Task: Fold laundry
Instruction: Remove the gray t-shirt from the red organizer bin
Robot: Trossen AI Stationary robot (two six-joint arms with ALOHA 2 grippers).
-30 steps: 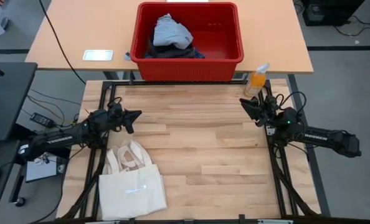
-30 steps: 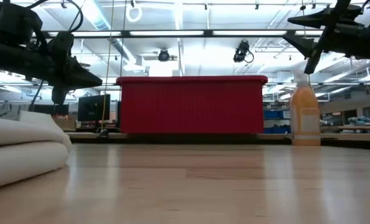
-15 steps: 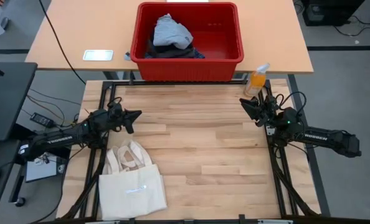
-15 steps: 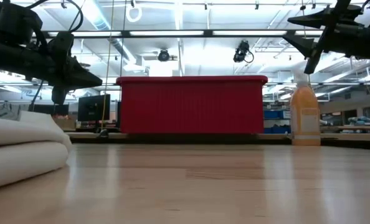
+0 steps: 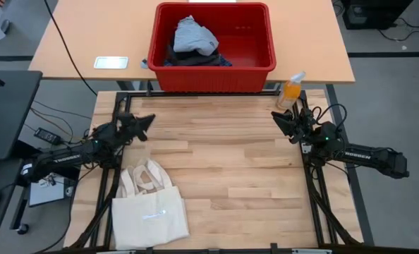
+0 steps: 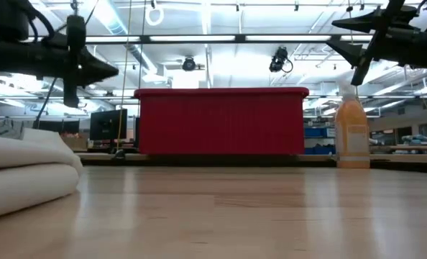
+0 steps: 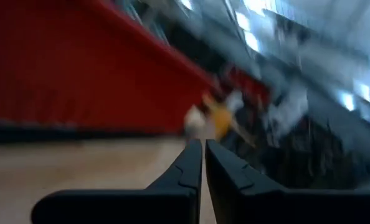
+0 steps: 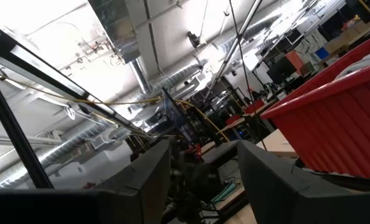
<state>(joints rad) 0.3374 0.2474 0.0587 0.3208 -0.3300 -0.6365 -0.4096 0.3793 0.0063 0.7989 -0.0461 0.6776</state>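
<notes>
The laundry, a light grey top over dark pieces, lies piled in a red bin on the table behind my work table. My left gripper hovers shut at the work table's left side, pointing toward the far right; in the left wrist view its fingers meet. My right gripper hangs open at the far right, tilted upward, with nothing between its fingers. Neither gripper is near the laundry.
A cream tote bag lies at the near left of the wooden table. An orange bottle stands at the table's far right corner, close to my right gripper. A white flat device lies on the back table. Bare wood fills the middle.
My left gripper has risen a little, tipped upward and rolled about its own line, now pointing more toward the red bin; it stays shut.
</notes>
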